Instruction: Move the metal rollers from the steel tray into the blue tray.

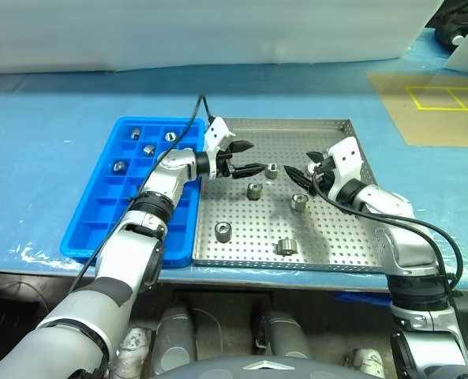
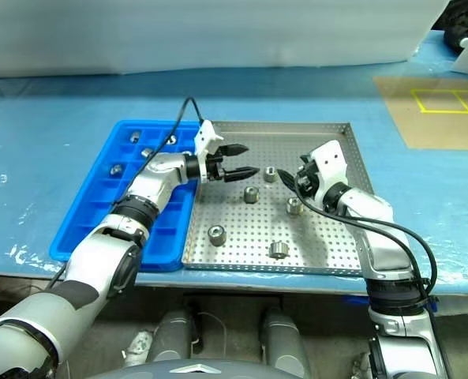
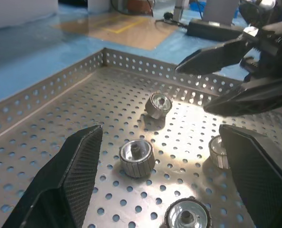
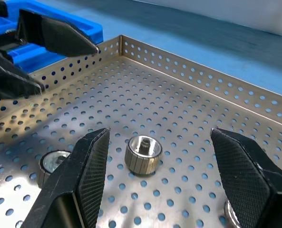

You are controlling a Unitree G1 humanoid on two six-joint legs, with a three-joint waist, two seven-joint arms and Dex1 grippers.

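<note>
Hands, left and right, spread, facing over steel tray.

The left arm hides part of the blue tray (its near compartments); a roller is cut off by the right wrist view's edge

No readable text, label, brand, number or sign anywhere on the trays, rollers or table.
</note>
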